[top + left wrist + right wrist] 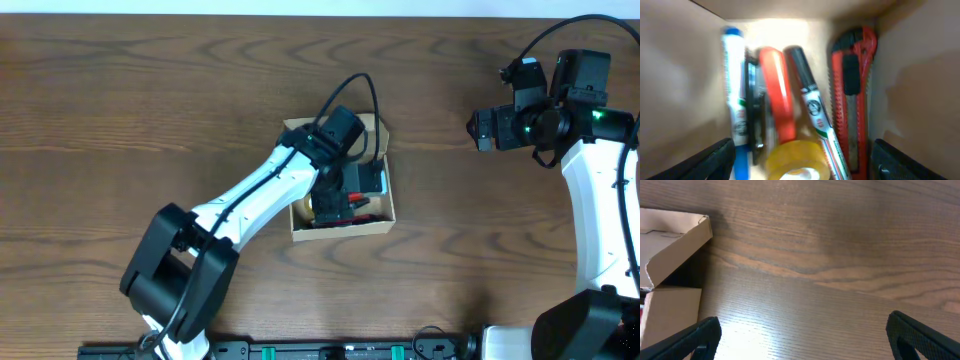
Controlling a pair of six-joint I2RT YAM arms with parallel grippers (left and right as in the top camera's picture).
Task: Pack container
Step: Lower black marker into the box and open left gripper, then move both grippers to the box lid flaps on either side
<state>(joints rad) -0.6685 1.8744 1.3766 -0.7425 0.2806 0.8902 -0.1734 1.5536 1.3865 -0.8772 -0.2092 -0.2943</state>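
The tan cardboard container [345,232] stands open at the table's middle. My left gripper [338,198] is lowered inside it, jaws open [800,162], touching nothing. Under it lie a blue marker [735,100], a red marker [777,95], a green-labelled black marker [812,110], a red utility knife [852,95] and a yellowish tape roll [797,162] between the fingers but apart from them. My right gripper [480,128] is open and empty [802,335] over bare wood, right of the container [675,245], whose flap shows at the left of the right wrist view.
A dark clip-like piece [756,110] lies between the blue and red markers. The container's cardboard walls [680,75] stand close on both sides of my left fingers. Brown wood table [120,120] surrounds the container.
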